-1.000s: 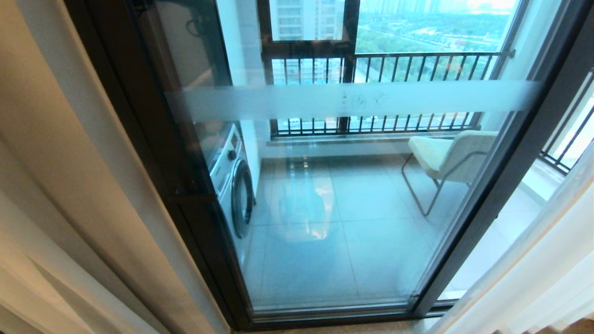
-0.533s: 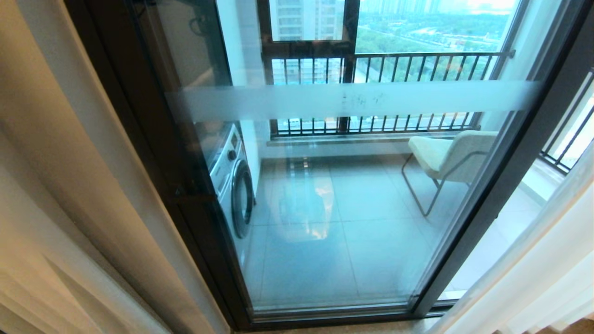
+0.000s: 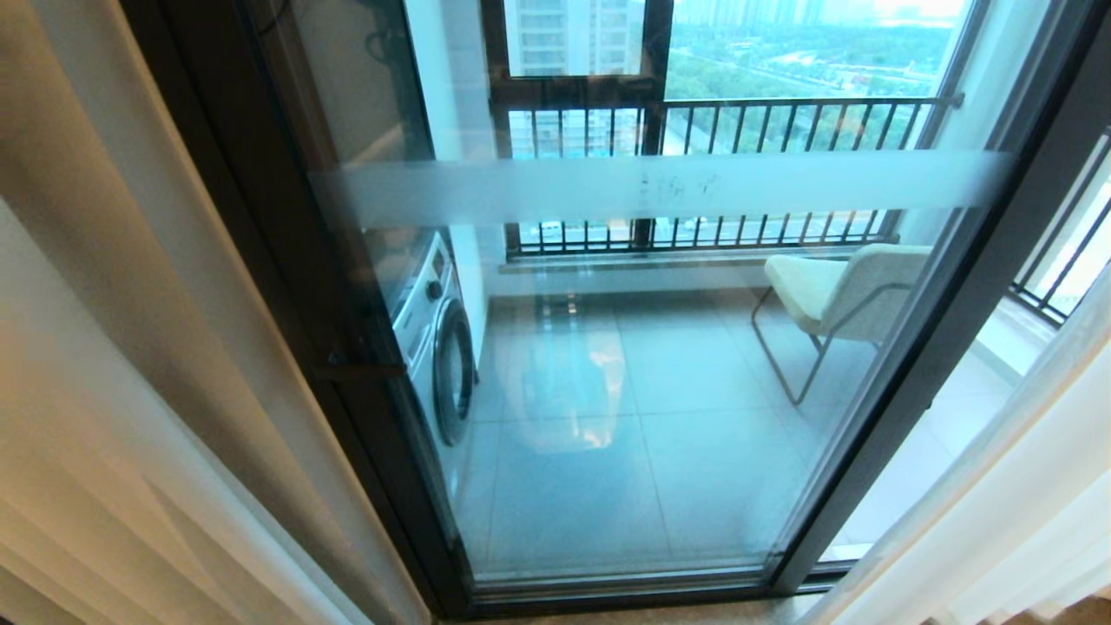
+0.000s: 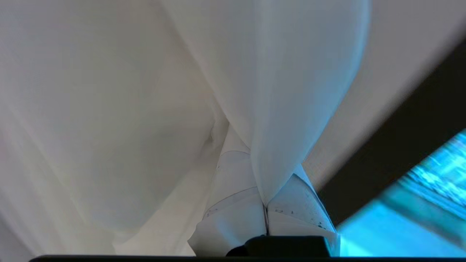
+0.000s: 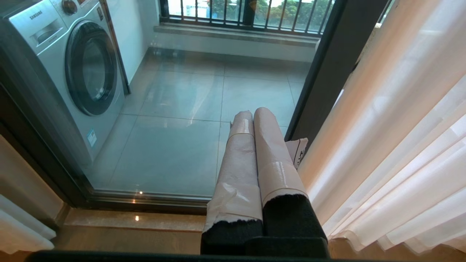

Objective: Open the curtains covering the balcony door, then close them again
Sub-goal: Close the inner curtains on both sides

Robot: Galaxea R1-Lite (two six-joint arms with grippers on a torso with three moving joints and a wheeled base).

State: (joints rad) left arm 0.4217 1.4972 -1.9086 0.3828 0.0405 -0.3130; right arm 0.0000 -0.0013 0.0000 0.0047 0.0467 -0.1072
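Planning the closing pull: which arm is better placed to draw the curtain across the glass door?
Left. The left gripper is shut on a fold of the curtain. The right gripper is shut on nothing, beside the other curtain panel.

R end effector [image 5: 253,116] closed, washer [image 5: 69,69] behind balcony door [image 5: 174,120], curtains [image 5: 397,153] beside

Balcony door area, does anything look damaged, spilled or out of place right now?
Nothing stands out. The dark-framed glass balcony door looks intact, and the grey balcony floor tiles show no spill. The left tool pinches a fold of the sheer white curtain, which is deliberate.
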